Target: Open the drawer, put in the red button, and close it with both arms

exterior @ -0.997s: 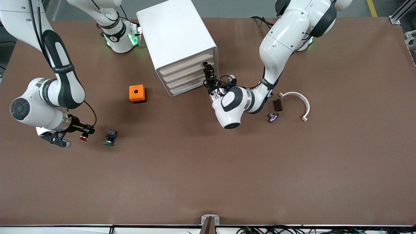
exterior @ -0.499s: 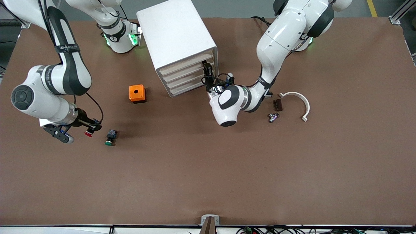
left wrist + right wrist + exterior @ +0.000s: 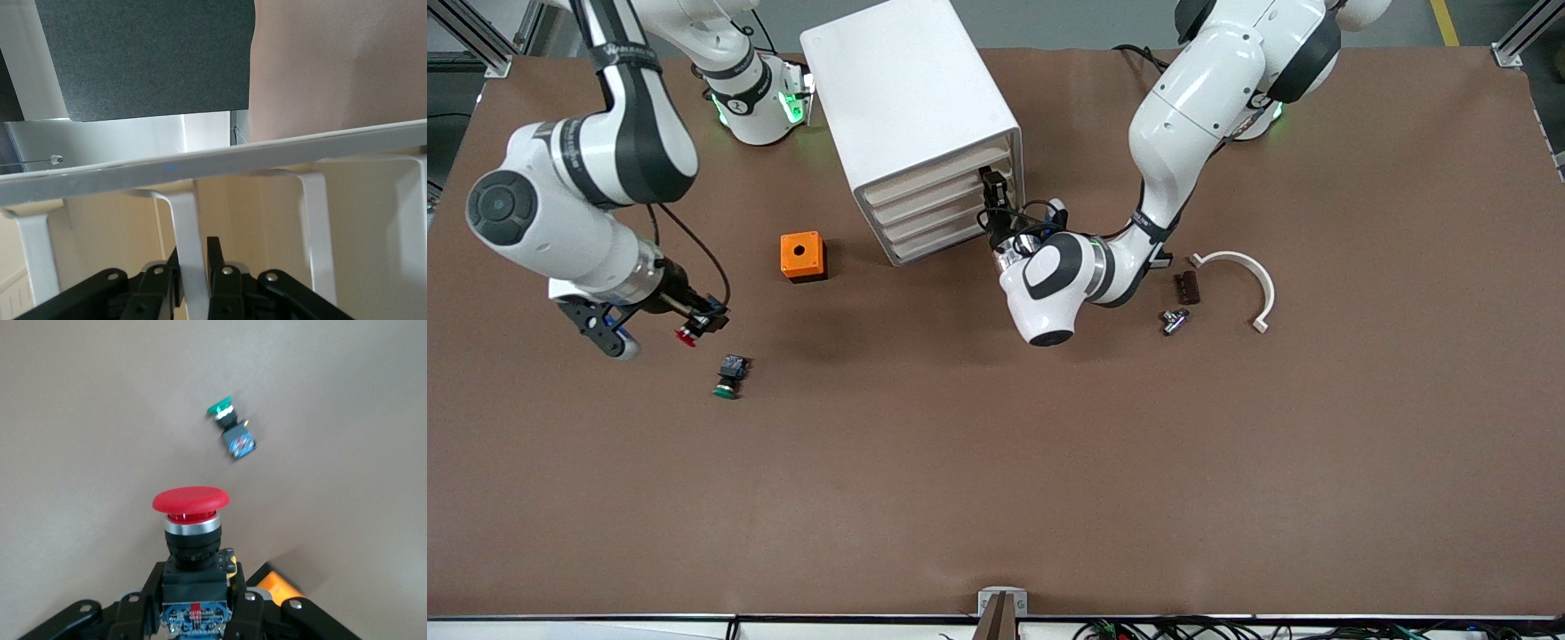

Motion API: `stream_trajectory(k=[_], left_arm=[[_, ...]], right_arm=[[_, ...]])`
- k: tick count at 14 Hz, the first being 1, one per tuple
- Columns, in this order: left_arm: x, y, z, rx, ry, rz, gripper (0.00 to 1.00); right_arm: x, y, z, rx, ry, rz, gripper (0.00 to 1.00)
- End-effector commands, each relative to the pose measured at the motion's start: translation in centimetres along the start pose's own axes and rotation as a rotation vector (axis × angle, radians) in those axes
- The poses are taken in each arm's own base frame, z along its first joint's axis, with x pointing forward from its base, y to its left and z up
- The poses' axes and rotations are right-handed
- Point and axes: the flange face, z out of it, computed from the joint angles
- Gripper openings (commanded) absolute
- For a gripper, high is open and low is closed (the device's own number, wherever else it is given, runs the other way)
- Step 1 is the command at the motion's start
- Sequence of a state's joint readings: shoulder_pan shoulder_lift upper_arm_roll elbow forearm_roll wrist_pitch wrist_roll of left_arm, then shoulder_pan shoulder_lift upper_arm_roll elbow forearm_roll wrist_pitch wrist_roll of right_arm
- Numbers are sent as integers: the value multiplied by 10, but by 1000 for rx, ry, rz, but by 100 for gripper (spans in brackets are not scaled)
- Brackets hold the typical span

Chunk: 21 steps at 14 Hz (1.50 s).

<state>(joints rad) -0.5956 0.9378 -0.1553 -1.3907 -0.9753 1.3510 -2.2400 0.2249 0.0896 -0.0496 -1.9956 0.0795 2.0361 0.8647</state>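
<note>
The right gripper (image 3: pixel 698 324) clamps the red button (image 3: pixel 686 336) by its black-and-blue body, red cap pointing outward, in the air over bare table (image 3: pixel 996 462) above the green-capped button (image 3: pixel 729 374). At the white cabinet (image 3: pixel 911 107), the left gripper (image 3: pixel 993 191) is clenched on a handle (image 3: pixel 189 247) of the second-from-top drawer (image 3: pixel 929 197), which sits closed.
</note>
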Motion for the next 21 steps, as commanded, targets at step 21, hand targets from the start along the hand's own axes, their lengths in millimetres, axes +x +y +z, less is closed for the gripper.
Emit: stream_trajectory(k=[21], left_arm=[[56,8,-154,-27,-375,31,19]], right_arm=[[-287,-191,21,60,-17,362,0]])
